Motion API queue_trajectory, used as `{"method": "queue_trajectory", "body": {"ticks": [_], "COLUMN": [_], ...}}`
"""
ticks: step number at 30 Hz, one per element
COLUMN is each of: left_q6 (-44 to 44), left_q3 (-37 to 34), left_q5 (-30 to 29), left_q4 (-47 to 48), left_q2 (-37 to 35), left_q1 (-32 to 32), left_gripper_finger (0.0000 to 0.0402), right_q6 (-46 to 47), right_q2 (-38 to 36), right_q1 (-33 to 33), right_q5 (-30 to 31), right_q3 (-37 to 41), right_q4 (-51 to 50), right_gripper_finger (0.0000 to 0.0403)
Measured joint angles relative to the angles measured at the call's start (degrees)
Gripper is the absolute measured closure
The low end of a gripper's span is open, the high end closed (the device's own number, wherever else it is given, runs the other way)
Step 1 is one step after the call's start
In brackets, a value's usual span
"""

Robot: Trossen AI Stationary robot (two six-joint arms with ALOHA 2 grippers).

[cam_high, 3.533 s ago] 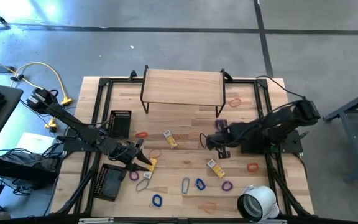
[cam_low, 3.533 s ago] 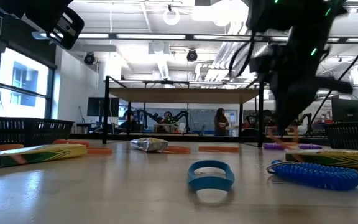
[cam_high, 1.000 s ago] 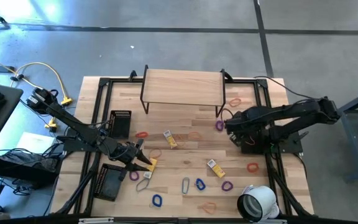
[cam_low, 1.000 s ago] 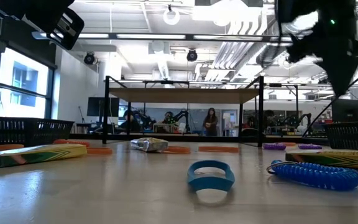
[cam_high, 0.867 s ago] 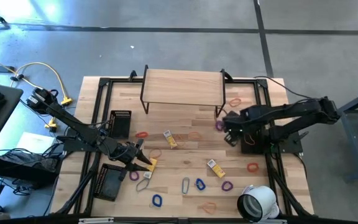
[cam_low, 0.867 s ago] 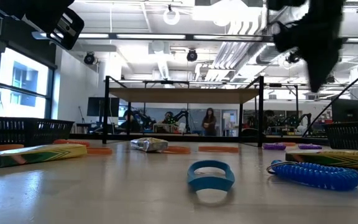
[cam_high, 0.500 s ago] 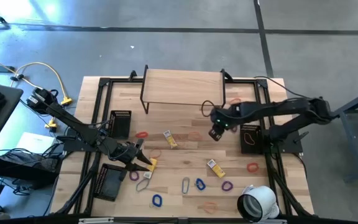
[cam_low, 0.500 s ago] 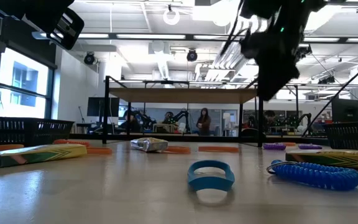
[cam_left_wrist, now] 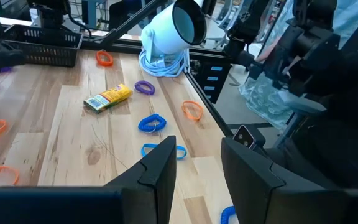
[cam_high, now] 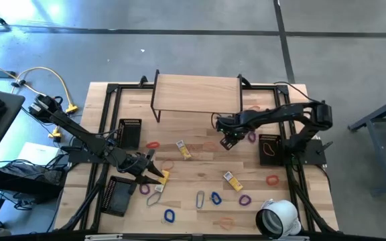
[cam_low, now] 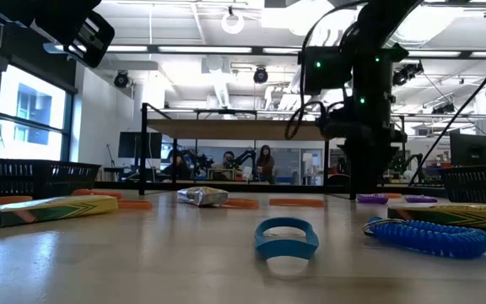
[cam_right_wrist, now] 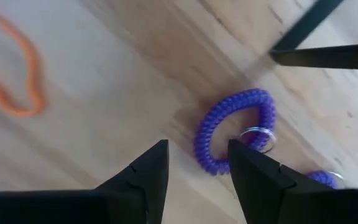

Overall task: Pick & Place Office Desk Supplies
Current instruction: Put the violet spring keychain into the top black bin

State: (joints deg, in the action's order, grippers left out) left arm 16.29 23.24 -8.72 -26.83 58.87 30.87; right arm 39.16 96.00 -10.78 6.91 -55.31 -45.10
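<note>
Coil: purple spiral loop (cam_right_wrist: pixel 235 134) is lying flat on the table (cam_high: pixel 200 161), just beside the foot of the wooden riser (cam_high: pixel 196 94), with a small metal ring (cam_right_wrist: pixel 255 138) hanging inside its curve.
Handling: it is looking light, springy and soft, likely to stretch or roll rather than resist; I judge pinching across one side of the coil, away from the ring, to be the safest hold.
Right claw (cam_right_wrist: pixel 194 171): it is hovering over the coil with fingers spread apart and nothing between them.
Change: compared with a second ago, the right arm is reaching out from above the right-hand black basket (cam_high: pixel 271 148) toward the middle of the table, and its claw is now hanging lower, close to the riser's leg.
Left claw (cam_left_wrist: pixel 194 171): it is waiting at the left-front part of the table, fingers parted and empty.
Neighbours: orange band (cam_right_wrist: pixel 17 74) is lying near the coil; blue loops (cam_left_wrist: pixel 152 123) and a yellow packet (cam_left_wrist: pixel 107 98) are resting well apart from it.
</note>
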Motion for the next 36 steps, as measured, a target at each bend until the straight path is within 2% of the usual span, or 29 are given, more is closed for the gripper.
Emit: {"method": "queue_trajectory", "body": {"ticks": [5,12,25,29,33,36], "left_q6": [0.0,0.02,0.37,0.42,0.42,0.42], "left_q3": [0.0,0.0,0.0,0.0,0.0,0.0], "left_q5": [-0.01,-0.01,-0.03,-0.06,-0.06,-0.08], "left_q4": [0.01,0.02,0.08,0.09,0.09,0.07], "left_q2": [0.0,0.0,0.02,0.02,0.02,0.02], "left_q1": [0.0,0.0,0.0,0.0,0.0,0.0], "left_gripper_finger": [0.0278,0.0278,0.0278,0.0278,0.0278,0.0278], "right_q6": [0.48,0.72,-1.5,-1.81,-2.17,-2.82], "right_q2": [0.11,0.38,6.93,7.02,7.09,7.0], "right_q1": [-0.12,-0.11,-0.2,-0.18,-0.16,0.14], "right_q5": [2.61,2.1,0.62,0.39,0.08,0.25], "right_q3": [0.0,0.0,-0.35,-0.33,-0.31,-0.31], "right_q4": [-0.02,0.01,0.81,0.85,0.18,-0.02], "right_gripper_finger": [0.025,0.025,0.0252,0.029,0.0372,0.0388]}}
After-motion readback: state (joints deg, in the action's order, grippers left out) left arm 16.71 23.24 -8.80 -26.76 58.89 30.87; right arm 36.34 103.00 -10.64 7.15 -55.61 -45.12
